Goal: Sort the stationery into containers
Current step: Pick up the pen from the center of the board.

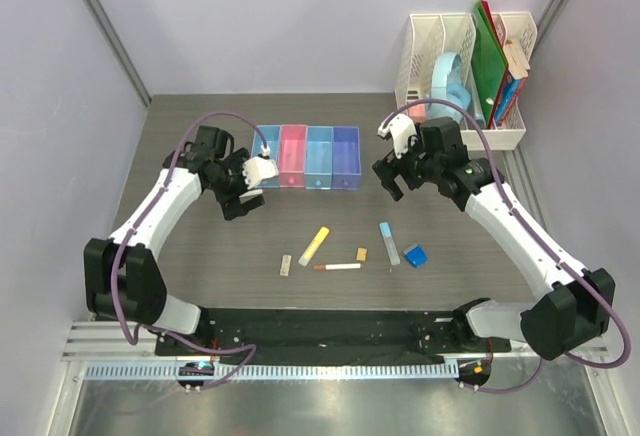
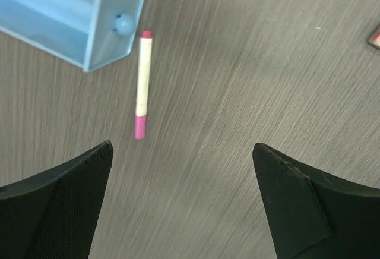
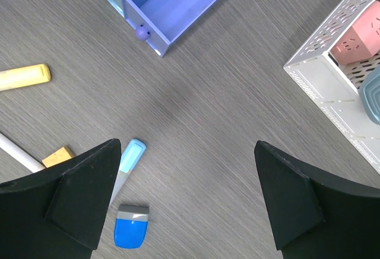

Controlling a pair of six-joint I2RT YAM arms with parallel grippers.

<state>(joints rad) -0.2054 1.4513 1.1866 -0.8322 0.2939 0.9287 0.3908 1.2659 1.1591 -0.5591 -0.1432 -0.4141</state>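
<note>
Four joined open bins (image 1: 318, 156); lying flat in front of them: yellow marker (image 1: 315, 245), white pen (image 1: 338, 267), pale blue stick (image 1: 389, 243), blue wedge (image 1: 415, 255), orange block (image 1: 361, 254), beige block (image 1: 285, 264).

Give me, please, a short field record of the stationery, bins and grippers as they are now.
bins: four joined in a row
yellow marker: loose on table, nearer than bins
white pen: loose, close to yellow marker
blue wedge: loose, beside pale blue stick
left gripper: open, empty
right gripper: open, empty
</note>
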